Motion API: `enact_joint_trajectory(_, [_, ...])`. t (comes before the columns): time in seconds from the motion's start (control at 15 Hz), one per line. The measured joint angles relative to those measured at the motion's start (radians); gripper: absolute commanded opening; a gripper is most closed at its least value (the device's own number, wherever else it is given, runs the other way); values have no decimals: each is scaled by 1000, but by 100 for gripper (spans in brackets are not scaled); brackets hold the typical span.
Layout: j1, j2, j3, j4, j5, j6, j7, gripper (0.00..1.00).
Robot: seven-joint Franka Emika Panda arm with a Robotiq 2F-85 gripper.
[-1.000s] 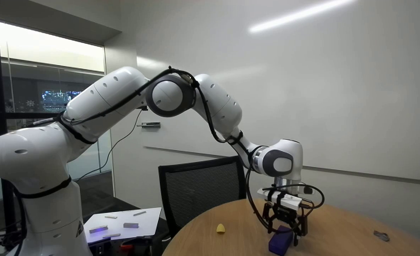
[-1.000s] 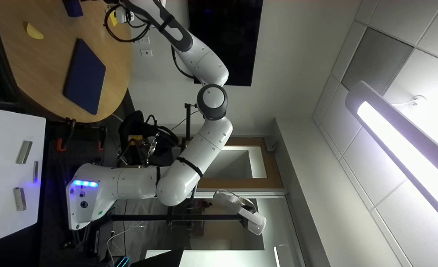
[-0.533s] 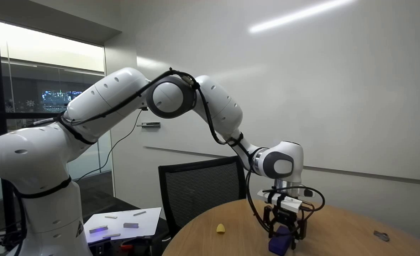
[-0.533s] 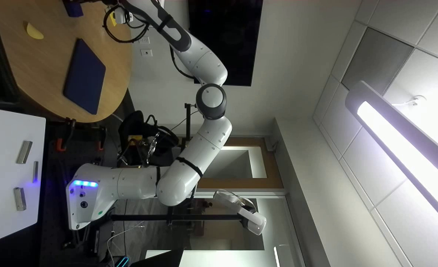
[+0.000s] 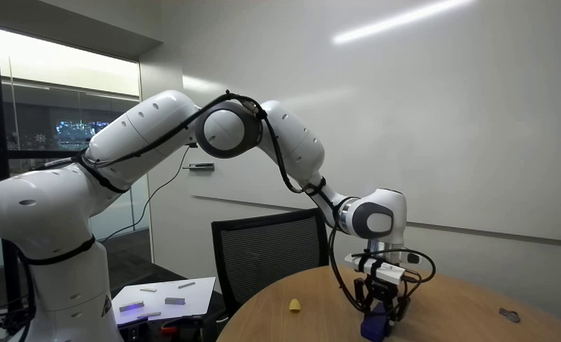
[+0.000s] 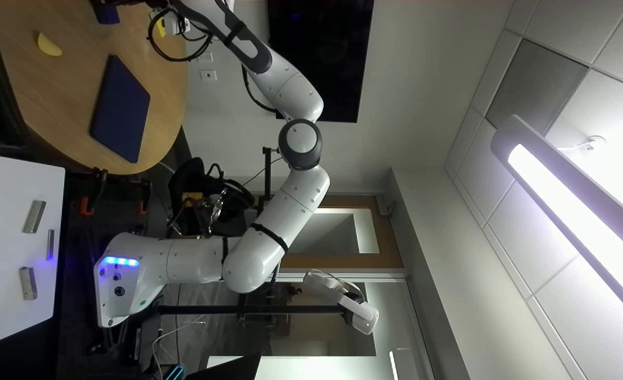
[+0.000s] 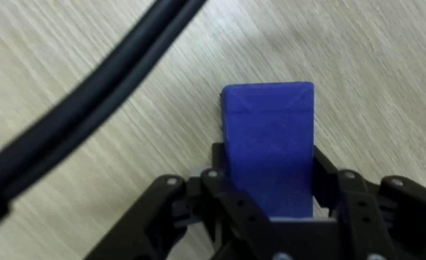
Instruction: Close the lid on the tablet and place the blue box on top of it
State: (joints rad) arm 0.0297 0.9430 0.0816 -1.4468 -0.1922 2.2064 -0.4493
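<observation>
The blue box (image 5: 374, 328) lies on the round wooden table, and part of it shows at the top left of an exterior view (image 6: 105, 13). In the wrist view the blue box (image 7: 269, 137) sits between the fingers of my gripper (image 7: 270, 162). Both fingers press against its long sides, and its near end is under the gripper's body. In an exterior view my gripper (image 5: 382, 313) is down around the box at table height. The tablet (image 6: 120, 110) is a flat, dark navy slab on the table, apart from the box. Its lid appears shut. The wrist view does not show it.
A small yellow object (image 5: 294, 305) is on the table, also in an exterior view (image 6: 49, 45). A small grey item (image 5: 509, 314) lies near the table's far side. A black mesh chair (image 5: 271, 259) stands at the table edge. A black cable (image 7: 90, 97) crosses the wrist view.
The arm has lowered slightly, and the gripper's fingers have moved inward from open onto the sides of the blue box. The tablet and yellow object have not moved.
</observation>
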Motion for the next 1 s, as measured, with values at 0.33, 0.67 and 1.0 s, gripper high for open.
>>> enact_joint_trajectory(0.33, [-1,-15,0,46,10,-65,29,31])
enact_joint_trajectory(0.67, [-15,-102,-10,73,21,-233,119,31])
enact_joint_trajectory(1.0, [-31,-216,-33,34,36,-342,204,31])
